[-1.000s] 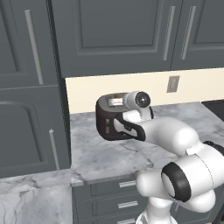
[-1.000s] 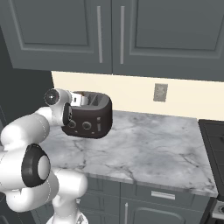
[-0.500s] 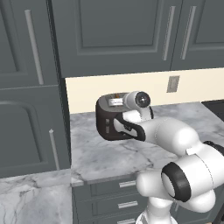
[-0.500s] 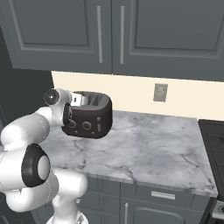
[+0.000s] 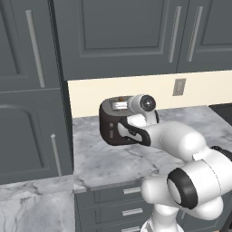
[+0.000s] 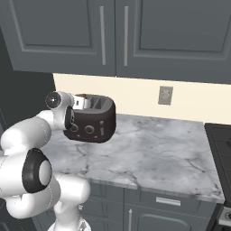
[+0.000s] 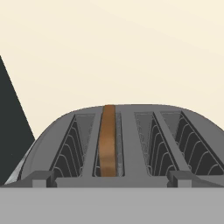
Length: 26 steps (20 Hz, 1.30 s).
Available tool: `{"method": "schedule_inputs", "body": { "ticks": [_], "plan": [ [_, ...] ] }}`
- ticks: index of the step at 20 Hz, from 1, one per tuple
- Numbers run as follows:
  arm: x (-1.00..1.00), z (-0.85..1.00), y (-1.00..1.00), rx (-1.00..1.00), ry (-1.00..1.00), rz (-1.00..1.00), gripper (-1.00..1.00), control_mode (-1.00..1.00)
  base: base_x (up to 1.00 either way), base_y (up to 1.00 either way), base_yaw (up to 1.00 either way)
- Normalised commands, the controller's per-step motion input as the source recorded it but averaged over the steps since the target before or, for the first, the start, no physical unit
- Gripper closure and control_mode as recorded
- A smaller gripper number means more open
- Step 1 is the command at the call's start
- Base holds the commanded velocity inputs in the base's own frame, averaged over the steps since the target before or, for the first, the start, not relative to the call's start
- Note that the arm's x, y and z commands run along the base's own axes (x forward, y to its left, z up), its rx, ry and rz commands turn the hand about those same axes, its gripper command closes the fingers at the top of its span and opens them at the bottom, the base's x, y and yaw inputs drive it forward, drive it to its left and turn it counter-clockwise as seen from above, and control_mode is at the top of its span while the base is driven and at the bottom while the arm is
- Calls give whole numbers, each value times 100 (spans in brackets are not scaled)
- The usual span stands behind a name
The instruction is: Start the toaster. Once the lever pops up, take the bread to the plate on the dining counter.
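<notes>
Dark brown-black and boxy, the toaster [image 6: 91,121] stands on the marble worktop [image 6: 153,153] near its left end, close to the cream backsplash [image 6: 135,97], with its two round front knobs facing out in the right base view. From the hand view its silver slotted top [image 7: 127,140] lies right below the camera, and the bread [image 7: 107,140], a thin golden-brown slice, sits upright in the second slot from the left, its upper edge showing along the opening; the other slots show bare wire guides. In the left base view the toaster [image 5: 113,124] is partly covered by the white arm [image 5: 176,140], whose wrist reaches over its top and front. The gripper is held just above the toaster; its fingertips show wide apart at the bottom of the hand view, and nothing is seen between them, so the jaws are taken as spread wide with no grip on anything. Behind the worktop a pale wall outlet [image 6: 165,95] sits on the backsplash, dark grey upper cabinets [image 6: 135,36] with long bar handles hang above, and grey drawers [image 5: 122,199] run beneath the marble edge.
</notes>
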Motion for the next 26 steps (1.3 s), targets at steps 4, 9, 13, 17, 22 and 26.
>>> {"method": "schedule_inputs", "body": {
  "ticks": [4, 9, 13, 17, 22, 26],
  "plan": [
    [0, 0, 0, 0, 0, 0, -100, -100, 0, 0, 0],
    [0, 0, 0, 0, 0, 0, -100, -100, 0, 0, 0],
    [0, 0, 0, 0, 0, 0, -100, -100, 0, 0, 0],
    [0, 0, 0, 0, 0, 0, -100, -100, 0, 0, 0],
    [0, 0, 0, 0, 0, 0, -100, -100, 0, 0, 0],
    [0, 0, 0, 0, 0, 0, -100, -100, 0, 0, 0]
  ]
}}
